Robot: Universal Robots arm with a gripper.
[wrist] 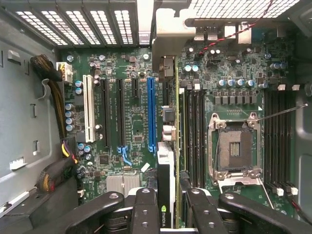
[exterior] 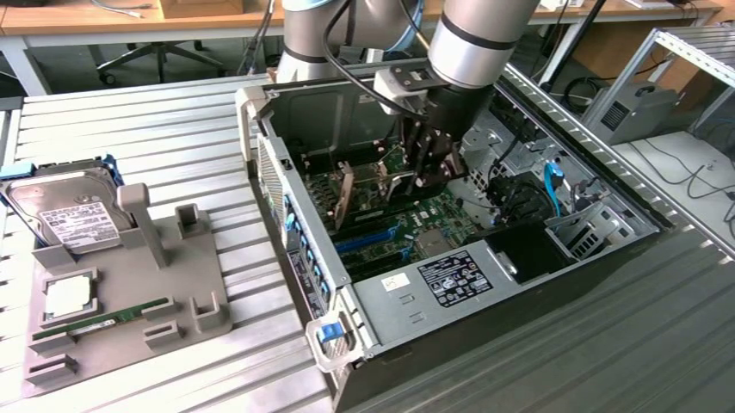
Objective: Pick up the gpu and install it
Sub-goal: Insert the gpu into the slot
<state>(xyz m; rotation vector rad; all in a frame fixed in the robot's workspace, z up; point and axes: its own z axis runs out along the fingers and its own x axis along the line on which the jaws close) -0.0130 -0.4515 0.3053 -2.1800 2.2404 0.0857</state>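
Black gpu (wrist: 166, 187), green motherboard (wrist: 138, 122), blue slot (wrist: 151, 112)

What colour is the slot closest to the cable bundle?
White slot; wrist view shows it best.

Silver arm (exterior: 483, 43), blk cables (exterior: 330, 52), blk pincer (wrist: 170, 197).

Arm (exterior: 480, 43) angled down from above, wrist vertical, jaws clamped on the gpu (wrist: 165, 170)
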